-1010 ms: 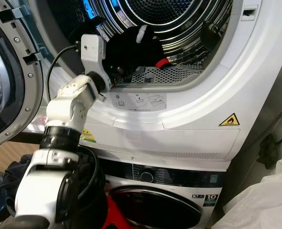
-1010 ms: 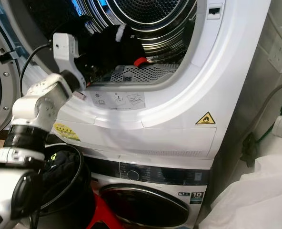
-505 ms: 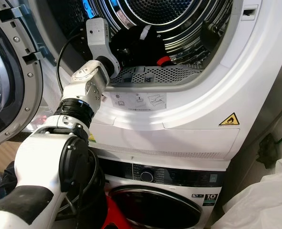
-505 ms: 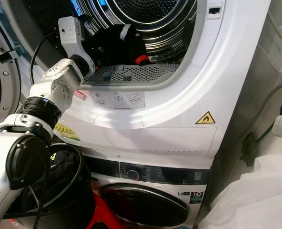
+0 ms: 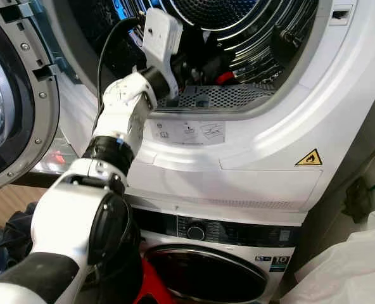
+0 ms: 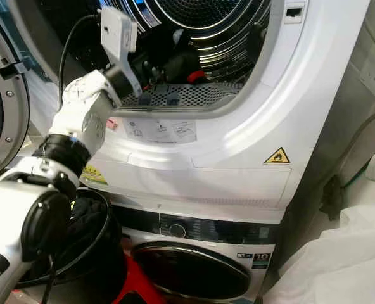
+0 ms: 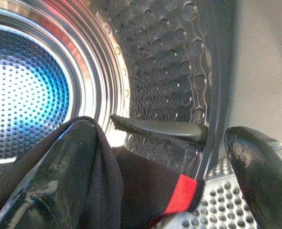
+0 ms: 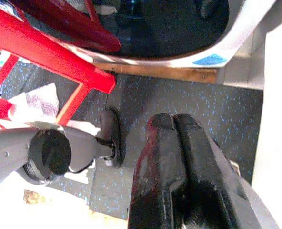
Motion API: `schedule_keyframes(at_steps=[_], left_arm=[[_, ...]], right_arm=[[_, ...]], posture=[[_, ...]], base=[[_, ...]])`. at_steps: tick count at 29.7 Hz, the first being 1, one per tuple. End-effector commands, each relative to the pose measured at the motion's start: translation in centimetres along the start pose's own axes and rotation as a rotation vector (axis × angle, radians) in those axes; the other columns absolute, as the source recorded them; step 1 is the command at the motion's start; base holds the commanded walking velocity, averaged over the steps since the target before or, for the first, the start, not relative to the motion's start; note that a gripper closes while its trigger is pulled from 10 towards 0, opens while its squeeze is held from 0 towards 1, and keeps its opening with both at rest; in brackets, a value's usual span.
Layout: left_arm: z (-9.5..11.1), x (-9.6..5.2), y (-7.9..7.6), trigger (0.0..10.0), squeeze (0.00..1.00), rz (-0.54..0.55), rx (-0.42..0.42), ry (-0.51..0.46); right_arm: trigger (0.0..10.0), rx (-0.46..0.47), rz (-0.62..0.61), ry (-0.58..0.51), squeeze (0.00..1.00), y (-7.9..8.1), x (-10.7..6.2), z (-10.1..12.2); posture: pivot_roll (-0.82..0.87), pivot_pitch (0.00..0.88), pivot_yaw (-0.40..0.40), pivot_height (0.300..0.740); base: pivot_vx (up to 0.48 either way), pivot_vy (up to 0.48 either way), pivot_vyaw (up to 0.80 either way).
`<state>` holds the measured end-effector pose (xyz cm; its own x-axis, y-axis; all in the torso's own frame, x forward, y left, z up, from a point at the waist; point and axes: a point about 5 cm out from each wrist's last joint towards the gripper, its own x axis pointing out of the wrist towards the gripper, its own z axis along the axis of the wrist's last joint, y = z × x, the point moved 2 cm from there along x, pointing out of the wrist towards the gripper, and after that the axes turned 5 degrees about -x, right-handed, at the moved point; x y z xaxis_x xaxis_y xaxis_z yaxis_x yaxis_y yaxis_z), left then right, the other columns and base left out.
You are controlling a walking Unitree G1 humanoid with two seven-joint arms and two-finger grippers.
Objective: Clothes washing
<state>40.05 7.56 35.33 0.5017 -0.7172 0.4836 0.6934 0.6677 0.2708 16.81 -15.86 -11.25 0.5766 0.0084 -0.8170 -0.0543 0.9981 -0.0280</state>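
A black garment (image 5: 203, 60) with a red band (image 5: 224, 77) lies at the front of the upper dryer's steel drum (image 5: 244, 25). My left arm reaches up through the dryer opening, and my left gripper (image 7: 160, 138) is inside the drum, open. In the left wrist view the black cloth (image 7: 131, 186) drapes over one finger (image 7: 60, 176) and lies between the two fingers, while the other finger (image 7: 265, 171) is bare. My right gripper (image 8: 179, 157) hangs shut above the dark floor.
The dryer door (image 5: 10, 107) stands open at the left. Under the dryer sits a washing machine with its round door (image 5: 206, 275) closed. A black basket of clothes (image 6: 86, 221) and a red stool (image 8: 50, 52) are at lower left. White bags (image 5: 346, 272) are at the right.
My left arm has risen and pushed deeper into the drum. The black garment has stayed at the front of the drum, by the perforated filter at the opening.
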Motion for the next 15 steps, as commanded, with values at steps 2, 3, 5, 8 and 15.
schedule_keyframes(at_steps=[2,3,5,8,15], left_arm=[[2.1,-0.5,-1.3,10.0,0.0,-0.048,0.156,-0.092],[2.8,-1.0,-2.2,10.0,0.0,-0.05,0.217,-0.129],[3.3,-1.5,-2.8,10.0,0.0,-0.044,0.261,-0.155],[3.8,-2.6,-3.4,10.0,0.0,-0.036,0.356,-0.159],[3.4,-5.8,-7.3,10.0,0.0,-0.057,0.301,-0.112]], right_arm=[[10.0,0.017,0.006,0.005,0.0,0.5,0.0,-0.1],[10.0,0.021,0.005,0.003,0.0,0.5,0.0,-0.1],[10.0,0.024,0.004,0.004,0.0,0.5,0.0,-0.2],[10.0,0.028,0.001,0.007,0.0,0.5,-0.1,-0.3],[10.0,0.015,0.009,0.014,0.0,0.5,0.0,-0.3]], posture=[[0.01,0.0,0.166,0.74],[0.01,0.0,0.166,0.74],[0.01,0.0,0.17,0.74],[0.02,0.0,0.17,0.74],[0.06,0.0,0.156,0.74]], base=[[0.0,0.0,0.0],[0.0,0.0,0.0],[0.0,0.0,0.0],[0.0,0.0,0.0],[0.0,0.0,0.0]])
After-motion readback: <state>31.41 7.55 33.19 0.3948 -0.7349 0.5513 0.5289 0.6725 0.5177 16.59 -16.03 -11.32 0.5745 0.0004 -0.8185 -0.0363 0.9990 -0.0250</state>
